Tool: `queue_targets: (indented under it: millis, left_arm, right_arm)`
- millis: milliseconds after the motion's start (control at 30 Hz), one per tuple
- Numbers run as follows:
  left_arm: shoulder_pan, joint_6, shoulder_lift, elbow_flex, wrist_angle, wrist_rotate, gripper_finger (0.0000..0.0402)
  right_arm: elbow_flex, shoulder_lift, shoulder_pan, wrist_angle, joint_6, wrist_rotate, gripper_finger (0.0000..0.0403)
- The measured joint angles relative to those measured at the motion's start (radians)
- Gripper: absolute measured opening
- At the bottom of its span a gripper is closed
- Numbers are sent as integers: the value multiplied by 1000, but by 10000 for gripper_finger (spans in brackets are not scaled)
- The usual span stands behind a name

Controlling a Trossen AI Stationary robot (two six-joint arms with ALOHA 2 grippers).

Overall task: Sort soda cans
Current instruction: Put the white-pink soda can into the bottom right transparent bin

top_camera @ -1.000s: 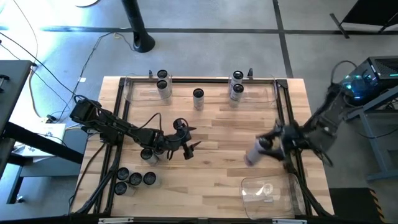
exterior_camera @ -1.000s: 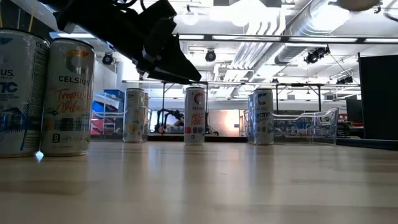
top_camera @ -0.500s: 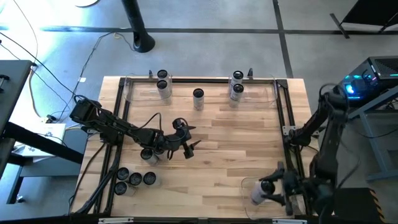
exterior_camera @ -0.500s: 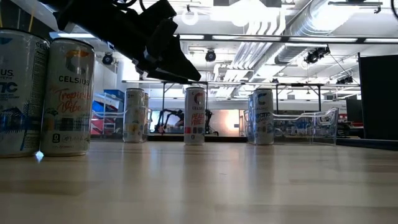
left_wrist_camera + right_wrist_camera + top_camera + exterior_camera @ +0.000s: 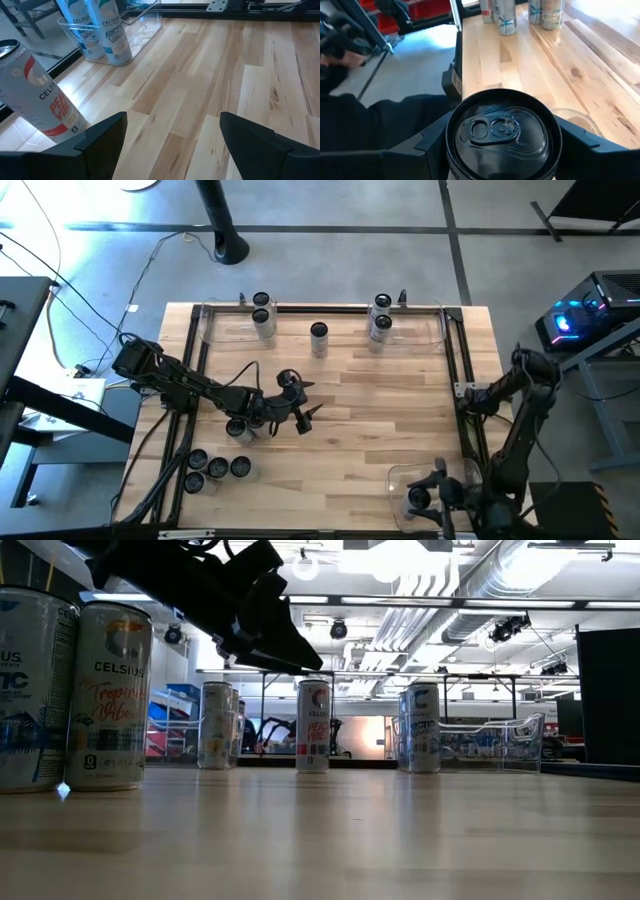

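Observation:
Several grey soda cans with dark tops stand on the wooden table: a pair in the far left clear bin (image 5: 262,315), a pair in the far right bin (image 5: 380,320), one alone (image 5: 318,338) between them, and a cluster near the near-left corner (image 5: 215,468). My right gripper (image 5: 418,498) is shut on one can (image 5: 502,129) within the outline of the clear bin (image 5: 440,478) at the near right edge. My left gripper (image 5: 310,402) hangs open above mid-table, over bare wood (image 5: 175,142), beside a red-lettered can (image 5: 40,95). My right gripper holds the can by its upper side wall just under the rim (image 5: 451,150), pinched between the two fingers (image 5: 432,142), one on each side. The can stands upright with its dark top (image 5: 502,127) facing the wrist camera. Whether its base rests in the bin does not show.
A dark metal frame (image 5: 193,380) runs around the table's edge. One can (image 5: 240,428) stands under the left arm. Open wood lies in the table's middle (image 5: 380,400). In the low view, cans (image 5: 110,690) stand close at the left, and others (image 5: 313,725) stand far off.
My right gripper has carried its can from the table's mid-right toward the near edge and down over the near right bin, and the can has come from tilted to upright. The left arm has kept still.

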Motion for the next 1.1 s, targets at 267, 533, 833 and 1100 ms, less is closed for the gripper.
queue_targets:
  millis: [267,533,833,1100]
  left_arm:
    - [3,1,0,0,26,0,314]
    - [13,10,0,0,56,2,314]
    - [26,10,0,0,58,2,314]
    - [25,8,0,0,58,3,314]
  right_arm:
    - [0,81,0,5,-8,51,239]
    - [2,136,0,51,-12,76,239]
    - [1,144,-1,53,31,56,297]
    - [0,140,0,81,20,20,310]
